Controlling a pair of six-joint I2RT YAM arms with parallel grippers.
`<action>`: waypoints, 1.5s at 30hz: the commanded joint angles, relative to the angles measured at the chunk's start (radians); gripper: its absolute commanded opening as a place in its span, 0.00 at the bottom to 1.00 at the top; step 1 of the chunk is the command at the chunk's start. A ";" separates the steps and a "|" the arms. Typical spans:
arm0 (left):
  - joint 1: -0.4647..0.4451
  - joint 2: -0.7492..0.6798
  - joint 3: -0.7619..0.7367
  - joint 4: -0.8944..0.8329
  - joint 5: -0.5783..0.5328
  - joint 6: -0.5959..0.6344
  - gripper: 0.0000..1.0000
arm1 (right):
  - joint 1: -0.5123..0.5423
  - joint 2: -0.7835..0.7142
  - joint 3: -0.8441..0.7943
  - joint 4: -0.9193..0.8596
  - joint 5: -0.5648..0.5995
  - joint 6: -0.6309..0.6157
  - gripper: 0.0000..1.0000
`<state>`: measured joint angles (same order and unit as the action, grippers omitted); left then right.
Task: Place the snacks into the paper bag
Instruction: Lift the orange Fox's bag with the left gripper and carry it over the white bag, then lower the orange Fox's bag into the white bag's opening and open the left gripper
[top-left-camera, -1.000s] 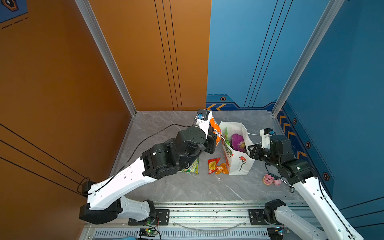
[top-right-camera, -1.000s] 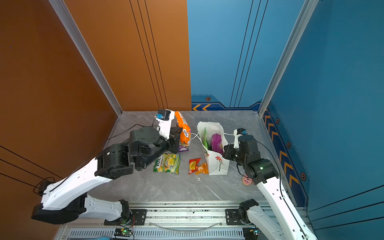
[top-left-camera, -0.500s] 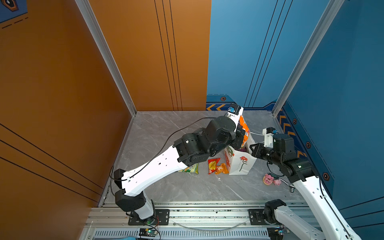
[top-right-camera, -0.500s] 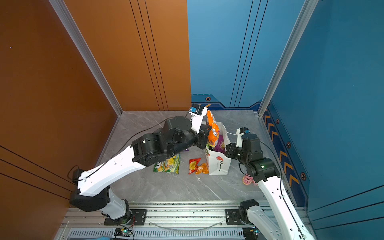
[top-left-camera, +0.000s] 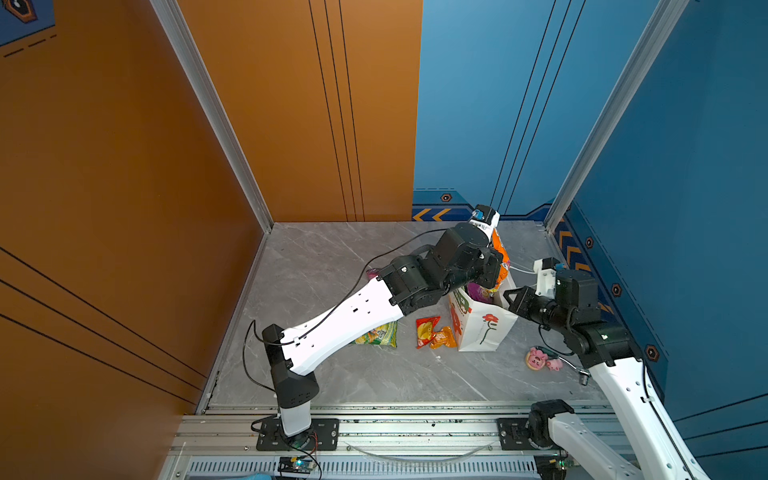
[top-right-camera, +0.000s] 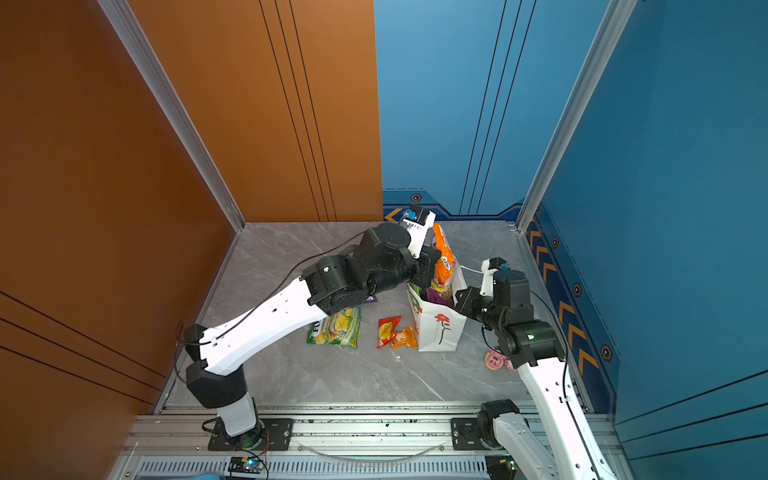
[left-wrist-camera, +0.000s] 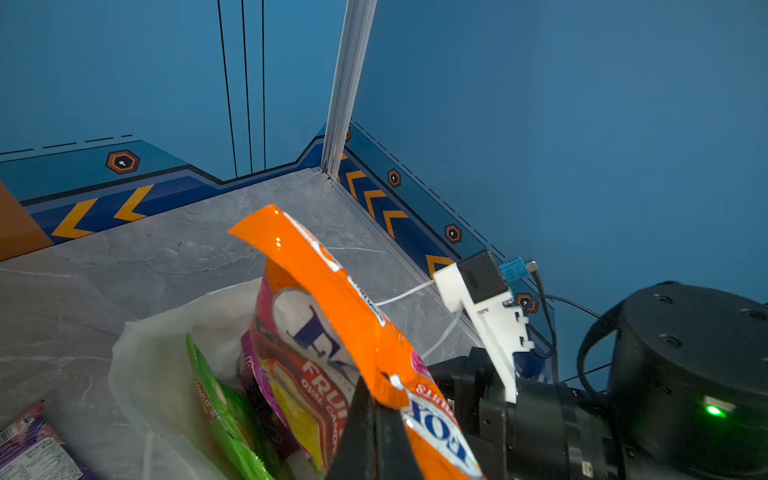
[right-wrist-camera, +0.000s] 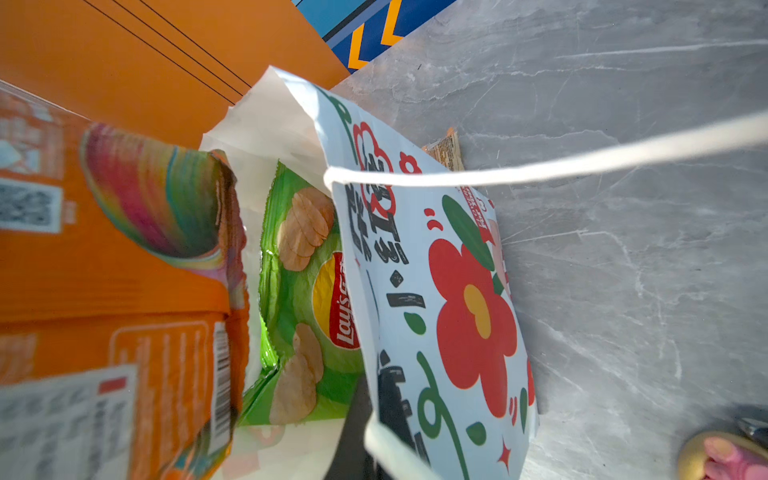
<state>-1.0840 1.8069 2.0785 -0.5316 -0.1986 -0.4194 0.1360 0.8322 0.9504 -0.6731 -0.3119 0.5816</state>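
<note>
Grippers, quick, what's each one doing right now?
Left gripper: shut on the orange FOX'S bag.
Right gripper: shut on the paper bag rim.
</note>
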 joint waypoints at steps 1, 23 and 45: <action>0.029 0.021 0.052 0.058 0.055 -0.023 0.00 | -0.009 -0.006 -0.007 0.047 -0.062 0.036 0.00; 0.112 0.188 0.136 0.038 0.224 -0.094 0.00 | -0.042 -0.013 -0.003 0.044 -0.058 0.055 0.00; 0.167 0.258 0.127 -0.010 0.271 -0.162 0.00 | -0.044 -0.002 0.011 0.024 -0.045 0.060 0.00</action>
<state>-0.9257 2.0609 2.1960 -0.5510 0.0727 -0.5774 0.0978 0.8352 0.9390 -0.6617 -0.3443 0.6296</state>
